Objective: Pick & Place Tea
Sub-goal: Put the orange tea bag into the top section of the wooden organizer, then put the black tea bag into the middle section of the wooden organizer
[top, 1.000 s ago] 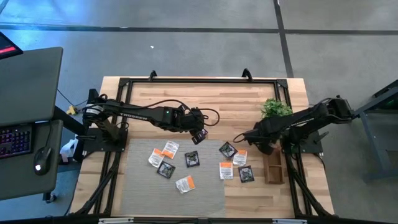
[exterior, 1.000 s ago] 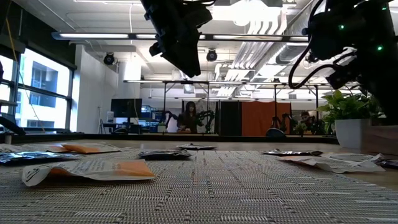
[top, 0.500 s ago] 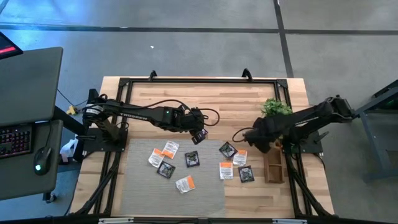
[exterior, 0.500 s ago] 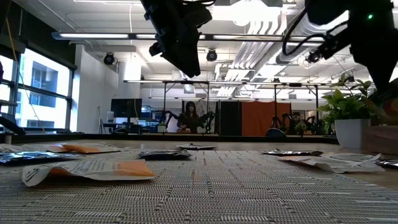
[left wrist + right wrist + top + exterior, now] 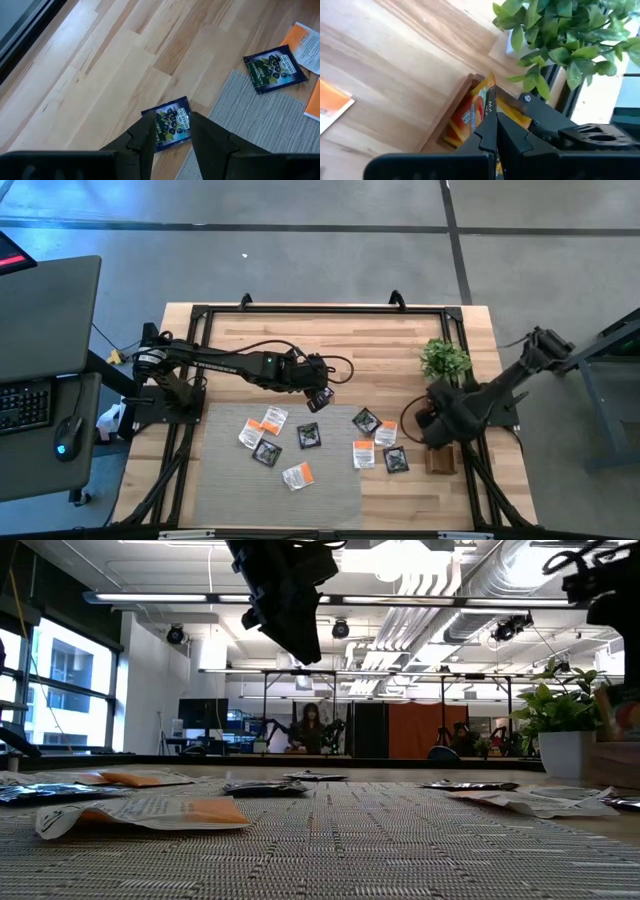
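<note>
Several tea sachets, black and white-orange, lie on the grey mat (image 5: 230,480) and on the wood beside it, such as a black one (image 5: 309,435) and a white-orange one (image 5: 297,475). One black sachet (image 5: 172,122) lies flat on the wood just past the mat's far edge. My left gripper (image 5: 318,387) hangs open well above it (image 5: 298,640); in the left wrist view it shows between the fingers. My right gripper (image 5: 493,116) is shut on an orange-yellow sachet (image 5: 470,112) over the narrow wooden tray (image 5: 440,452). My right gripper pinches the orange-yellow sachet between its two shut fingers. The sachet shows on both sides of the fingertips, and one corner (image 5: 489,82) sticks out past them. The fingers slant down from above. The sachet hangs clear over the tray's end (image 5: 470,82).
A potted green plant (image 5: 443,358) stands just beyond the tray's far end, close to my right arm. A black frame rail (image 5: 320,310) runs round the table. A desk with a keyboard (image 5: 25,405) stands off the table's left side.
My right gripper has swung its back end toward the table's right and near edges, its fingers staying over the wooden tray. It has risen a little and its wrist has rolled. My left gripper and the loose sachets have kept still.
</note>
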You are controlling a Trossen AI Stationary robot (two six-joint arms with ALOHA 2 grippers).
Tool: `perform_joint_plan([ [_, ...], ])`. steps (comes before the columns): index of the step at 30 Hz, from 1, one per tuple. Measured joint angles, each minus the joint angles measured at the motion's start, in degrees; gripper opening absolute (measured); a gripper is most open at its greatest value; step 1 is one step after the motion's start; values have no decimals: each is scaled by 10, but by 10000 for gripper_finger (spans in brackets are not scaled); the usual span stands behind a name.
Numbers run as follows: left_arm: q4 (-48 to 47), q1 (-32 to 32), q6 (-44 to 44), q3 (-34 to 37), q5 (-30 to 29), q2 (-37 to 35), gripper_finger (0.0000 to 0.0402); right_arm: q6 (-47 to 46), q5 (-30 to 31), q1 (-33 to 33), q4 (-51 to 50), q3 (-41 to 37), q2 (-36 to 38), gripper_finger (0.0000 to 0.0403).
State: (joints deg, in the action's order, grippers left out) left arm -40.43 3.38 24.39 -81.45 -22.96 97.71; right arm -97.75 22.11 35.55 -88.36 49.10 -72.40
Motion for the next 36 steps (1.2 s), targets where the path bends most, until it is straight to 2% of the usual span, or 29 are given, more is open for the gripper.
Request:
perform_joint_plan([
  [6,0,0,1,0,9,0,117,-28,-22,8,59,-67,0,1],
  [12,2,0,1,0,12,0,117,7,-21,9,59,-45,-3,10],
  [23,2,0,14,0,18,0,117,57,-78,9,2,-10,-2,92],
  [27,-5,0,18,0,56,0,117,96,-102,8,-3,-3,-2,114],
  [33,-43,10,29,-1,57,-43,117,146,-29,8,19,70,-2,116],
  [36,-74,27,31,-1,31,-72,117,215,40,11,84,100,-2,113],
])
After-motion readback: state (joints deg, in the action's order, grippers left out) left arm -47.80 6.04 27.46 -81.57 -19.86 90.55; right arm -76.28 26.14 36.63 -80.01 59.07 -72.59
